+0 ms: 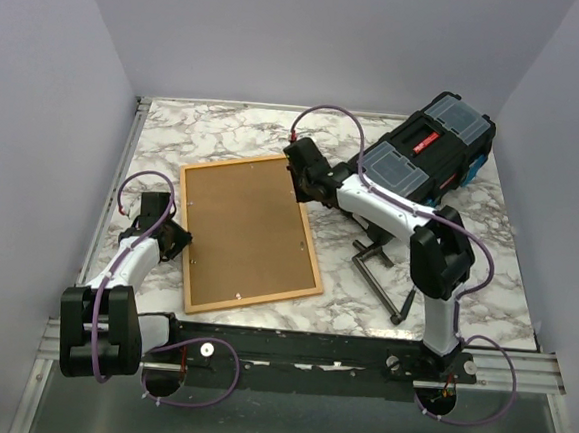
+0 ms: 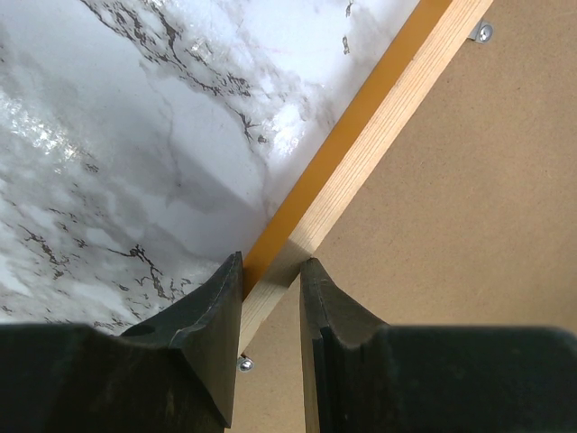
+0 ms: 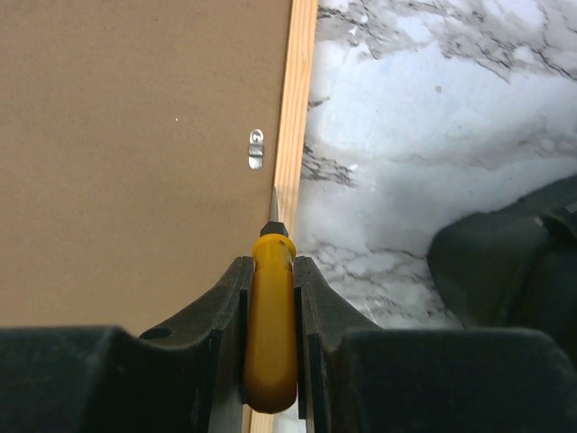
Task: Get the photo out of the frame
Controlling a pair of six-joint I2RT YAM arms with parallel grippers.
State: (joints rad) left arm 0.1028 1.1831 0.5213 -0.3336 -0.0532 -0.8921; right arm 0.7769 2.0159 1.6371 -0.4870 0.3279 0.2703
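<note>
On your marble bench (image 1: 236, 137) the frame (image 1: 254, 298) lies back-up at centre, and the photo (image 1: 248, 231) sits inside it showing only its brown backing. The black toolbox (image 1: 430, 152) stands at 1 o'clock. Your left gripper (image 2: 270, 271) is clenched on the frame's 9 o'clock rail. Your right gripper (image 3: 270, 266), at the frame's 2 o'clock corner, is grasping a yellow-handled screwdriver (image 3: 270, 334), its tip on the rail beside a small metal clip (image 3: 256, 149).

A robot lab booth: plain walls (image 1: 37, 106) enclosing marble table (image 1: 495, 278).

Photo (image 1: 248, 228) face-down, picture side out of sight
</note>
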